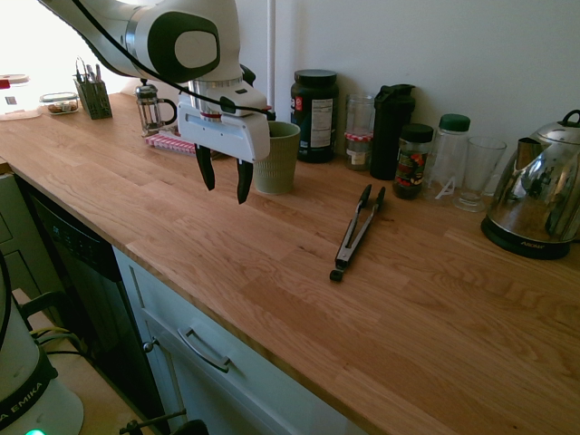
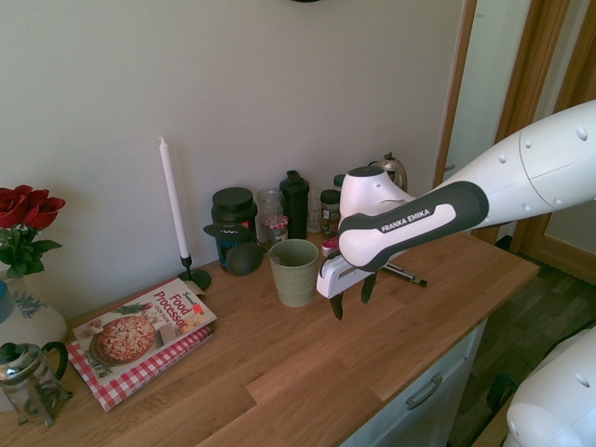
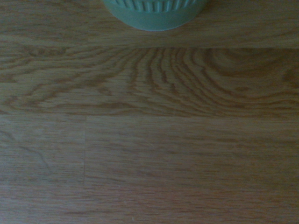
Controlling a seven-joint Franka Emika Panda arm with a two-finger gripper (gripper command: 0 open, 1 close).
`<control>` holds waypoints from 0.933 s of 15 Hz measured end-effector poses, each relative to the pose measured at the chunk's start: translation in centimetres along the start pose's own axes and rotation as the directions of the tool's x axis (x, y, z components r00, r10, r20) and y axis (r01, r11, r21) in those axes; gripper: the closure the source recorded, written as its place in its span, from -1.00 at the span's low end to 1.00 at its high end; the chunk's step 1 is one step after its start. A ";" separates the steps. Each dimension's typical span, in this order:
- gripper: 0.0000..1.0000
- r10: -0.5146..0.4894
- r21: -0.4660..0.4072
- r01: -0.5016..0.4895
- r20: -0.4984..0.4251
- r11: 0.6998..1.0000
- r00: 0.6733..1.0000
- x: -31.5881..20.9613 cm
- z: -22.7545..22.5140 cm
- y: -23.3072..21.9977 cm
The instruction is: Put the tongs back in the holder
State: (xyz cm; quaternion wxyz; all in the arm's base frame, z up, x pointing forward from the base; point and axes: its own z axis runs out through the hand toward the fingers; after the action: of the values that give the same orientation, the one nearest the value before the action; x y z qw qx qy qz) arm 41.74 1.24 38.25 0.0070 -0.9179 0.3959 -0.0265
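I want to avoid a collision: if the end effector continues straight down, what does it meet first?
Probably only the bare wooden countertop; the pale green ribbed ceramic cup stands just beside that line, though depth is uncertain.

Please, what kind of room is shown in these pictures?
Most likely a home kitchen: a wooden countertop over cabinet drawers, an electric kettle, a French press and black tongs lying beside a green utensil cup.

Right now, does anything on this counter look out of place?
Yes: the tongs lie flat on the bare counter, apart from the green cup, which stands upright and looks empty. Nothing looks spilled or damaged.
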 end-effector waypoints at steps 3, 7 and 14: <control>-1.00 0.003 0.003 -0.003 0.011 1.000 1.000 0.3 0.1 -0.3; -1.00 -0.083 0.029 0.084 -0.029 0.996 0.996 4.2 -6.7 -0.3; -1.00 -0.378 0.036 0.382 -0.084 0.923 0.922 15.1 -11.0 6.4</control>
State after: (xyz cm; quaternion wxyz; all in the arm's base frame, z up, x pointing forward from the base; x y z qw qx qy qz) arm 46.88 -14.08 49.68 0.0106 -0.9751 0.2094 -0.0723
